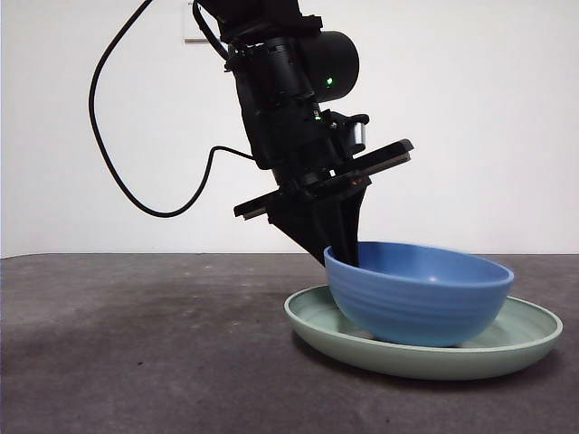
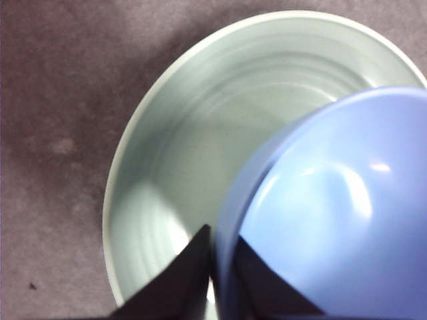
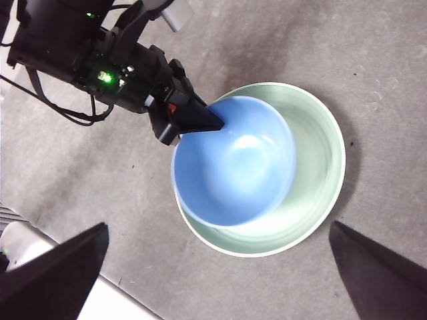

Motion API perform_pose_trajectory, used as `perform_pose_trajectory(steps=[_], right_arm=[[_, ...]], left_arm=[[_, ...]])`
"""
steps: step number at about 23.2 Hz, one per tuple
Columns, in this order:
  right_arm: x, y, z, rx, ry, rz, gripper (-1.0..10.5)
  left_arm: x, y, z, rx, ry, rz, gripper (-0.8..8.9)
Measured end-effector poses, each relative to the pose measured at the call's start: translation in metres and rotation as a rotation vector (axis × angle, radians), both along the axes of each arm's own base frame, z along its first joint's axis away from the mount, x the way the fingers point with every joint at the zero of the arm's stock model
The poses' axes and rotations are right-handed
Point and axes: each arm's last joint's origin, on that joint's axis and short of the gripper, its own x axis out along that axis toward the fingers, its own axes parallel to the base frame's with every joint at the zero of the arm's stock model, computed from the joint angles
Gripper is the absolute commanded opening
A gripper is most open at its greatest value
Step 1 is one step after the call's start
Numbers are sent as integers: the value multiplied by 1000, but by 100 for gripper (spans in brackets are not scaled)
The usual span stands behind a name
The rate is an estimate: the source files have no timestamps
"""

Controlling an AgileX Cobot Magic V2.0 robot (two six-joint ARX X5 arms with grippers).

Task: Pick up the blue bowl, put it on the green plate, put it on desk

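Left gripper pinching the far-left rim of the blue bowl, one jaw inside, one outside the wall. Bowl sitting inside the green plate, off-centre toward the plate's left side, apparently resting on it or just above; contact under the base not clear from the front view. Plate lying flat on the desk, right of centre.

Risks, as a judgement: an off-centre one-sided rim grip, so lifting could tip the bowl or let it slip; dragging sideways could catch the plate's raised rim and shove or flip the plate; releasing while tilted could leave the bowl rocking against the rim.

Right gripper hanging high above the scene, jaws spread wide, holding nothing. Otherwise only a black cable looping behind the left arm, well clear of bowl and plate. Nothing blocking the desk to the left.
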Motion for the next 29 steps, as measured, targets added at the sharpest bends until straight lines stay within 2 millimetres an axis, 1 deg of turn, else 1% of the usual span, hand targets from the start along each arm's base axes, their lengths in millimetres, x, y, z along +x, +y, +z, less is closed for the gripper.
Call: perform_pose_trajectory(steps=[2,5,6,7,9,10,12,13,16,19,21,23,25,27,29], right_arm=[[0,0,0,0,0,0,606],[0,0,0,0,0,0,606],[0,0,0,0,0,0,606],[0,0,0,0,1,0,606],[0,0,0,0,6,0,606],[-1,0,-1,0,10,0,606],[-1,0,-1,-1,15,0,606],[-1,0,-1,-1,16,0,606],[-2,0,-1,-3,23,2,606],[-3,0,-3,-7,40,7,606],[-5,0,-4,-15,49,16,606],[-6,0,-5,-18,64,19,606],[-7,0,-6,-20,82,22,606],[-8,0,-6,-22,90,25,606],[-9,0,-7,-24,95,27,606]], left_arm=[[0,0,0,-3,6,15,234],[1,-1,1,-15,4,22,489],[1,-1,2,-24,9,19,559],[1,-2,4,-39,15,13,593],[4,-1,11,-62,4,7,598],[4,2,15,-60,3,10,598],[2,13,33,-54,-1,3,597],[-4,20,47,-53,-9,-10,596],[-33,45,96,-47,-38,-75,594],[-65,72,144,-81,-105,-121,594],[-88,89,170,-110,-150,-143,593],[-115,113,195,-127,-180,-158,593],[-143,139,214,-188,-268,-166,593],[-161,156,220,-219,-309,-164,593],[-179,174,222,-249,-357,-163,593]])
